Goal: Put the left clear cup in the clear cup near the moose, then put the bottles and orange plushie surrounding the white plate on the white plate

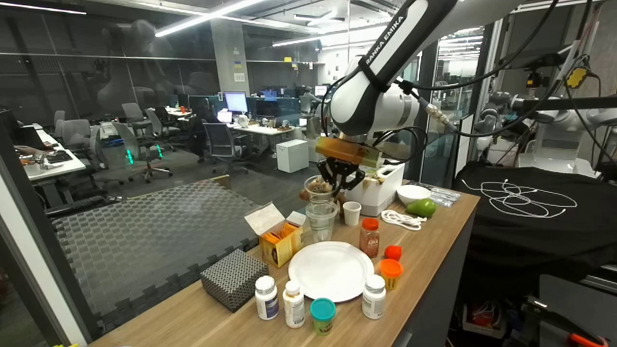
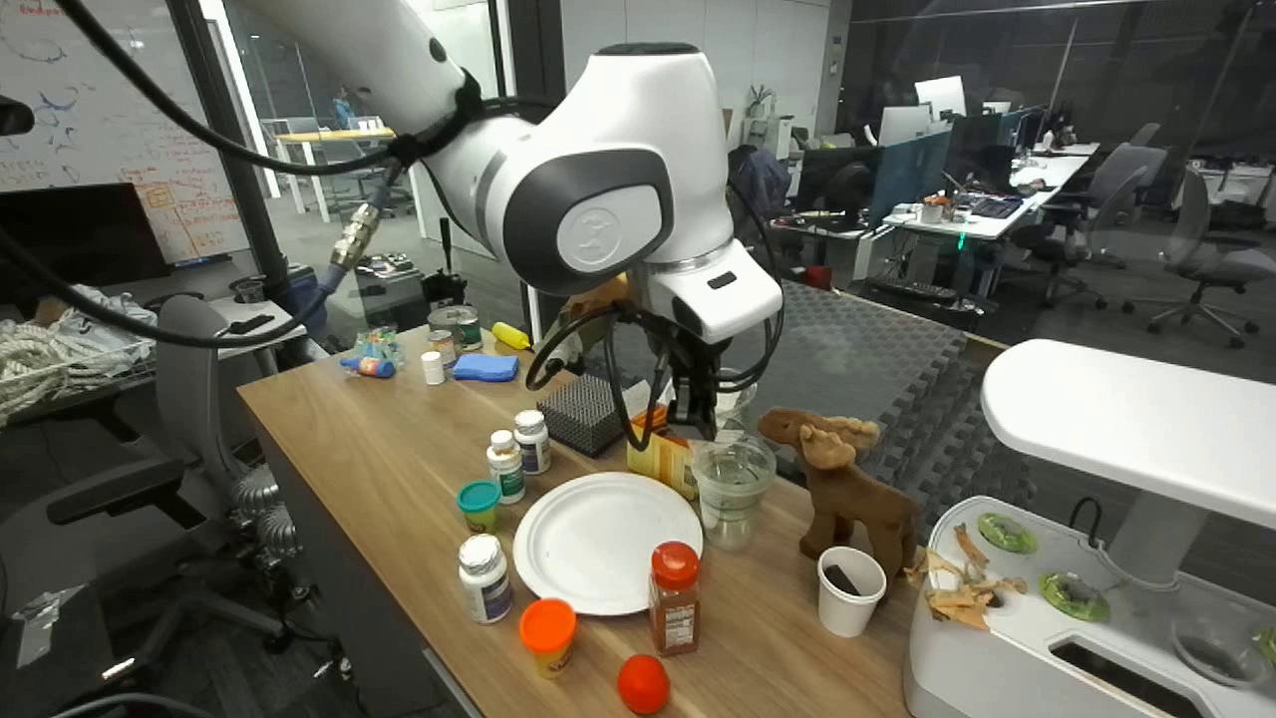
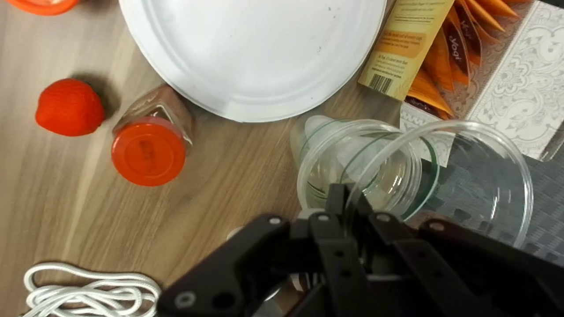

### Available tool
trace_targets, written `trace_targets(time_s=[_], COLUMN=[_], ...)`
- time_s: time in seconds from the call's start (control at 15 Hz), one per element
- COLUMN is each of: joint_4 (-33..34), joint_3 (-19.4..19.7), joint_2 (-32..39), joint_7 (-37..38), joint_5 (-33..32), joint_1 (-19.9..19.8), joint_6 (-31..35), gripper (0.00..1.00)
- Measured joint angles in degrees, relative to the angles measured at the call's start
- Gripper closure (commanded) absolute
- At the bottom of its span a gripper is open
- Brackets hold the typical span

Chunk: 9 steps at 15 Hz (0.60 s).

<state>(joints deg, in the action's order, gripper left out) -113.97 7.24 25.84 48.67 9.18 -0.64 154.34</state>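
My gripper point(image 1: 338, 189) is shut on the rim of a clear cup point(image 1: 315, 187). In the wrist view, that cup's rim point(image 3: 525, 180) runs between the fingertips point(image 3: 346, 198). The held cup is above and partly beyond another clear cup point(image 2: 733, 494), which stands by the brown moose point(image 2: 857, 499). I cannot tell if the cups touch. The white plate point(image 1: 331, 271) is bare. Around it stand white bottles point(image 1: 266, 299) point(image 1: 294, 306) point(image 1: 373, 298), a teal-lidded tub point(image 1: 323, 315), an orange-lidded tub point(image 1: 391, 273), a red-lidded spice bottle point(image 1: 369, 238) and the orange plushie point(image 1: 393, 252).
An open tea box point(image 1: 281, 243) stands beside the cups, with a dark patterned box point(image 1: 234, 279) nearby. A white paper cup point(image 2: 850, 590), a white planter point(image 2: 997, 638), white cord point(image 1: 402, 220), a green fruit point(image 1: 421, 207) and a white bowl point(image 1: 413, 193) lie beyond.
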Motion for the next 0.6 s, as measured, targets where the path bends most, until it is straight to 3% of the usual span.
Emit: trace_targets(time_s=[0.6], joint_4=[1.2], joint_3=[-0.3], joint_2=[0.1], joint_7=[-0.3], joint_5=[1.3], joint_1=[0.0], joint_6=[0.1], gripper=[0.02])
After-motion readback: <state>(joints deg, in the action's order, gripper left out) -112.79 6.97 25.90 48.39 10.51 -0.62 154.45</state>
